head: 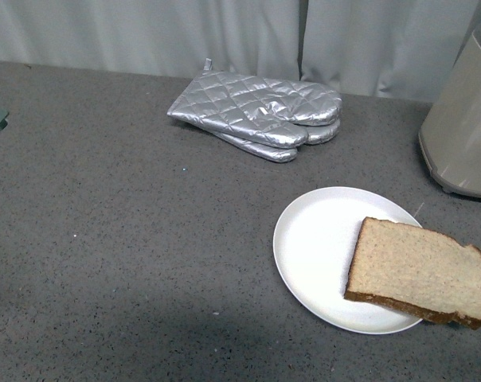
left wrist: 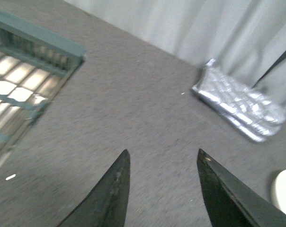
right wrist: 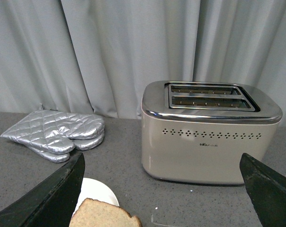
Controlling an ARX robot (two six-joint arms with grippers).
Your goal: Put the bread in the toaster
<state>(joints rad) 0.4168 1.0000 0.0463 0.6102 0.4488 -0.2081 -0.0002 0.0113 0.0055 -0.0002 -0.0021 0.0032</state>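
The bread (head: 420, 270), a tan slice with a brown crust, lies on the right part of a white round plate (head: 320, 247) and overhangs its right rim. The beige toaster (head: 466, 135) stands at the far right, partly cut off. In the right wrist view the toaster (right wrist: 209, 135) shows whole, with two slots in its silver top, and the bread (right wrist: 103, 214) lies at the lower edge. My right gripper (right wrist: 162, 163) is open and empty, pointing level towards the toaster. My left gripper (left wrist: 163, 158) is open and empty over bare table.
Silver quilted oven mitts (head: 260, 114) lie stacked at the back middle; they also show in the left wrist view (left wrist: 240, 101). A teal slatted rack (left wrist: 24, 85) sits at the table's left edge. Grey curtains hang behind the grey speckled table (head: 129, 255).
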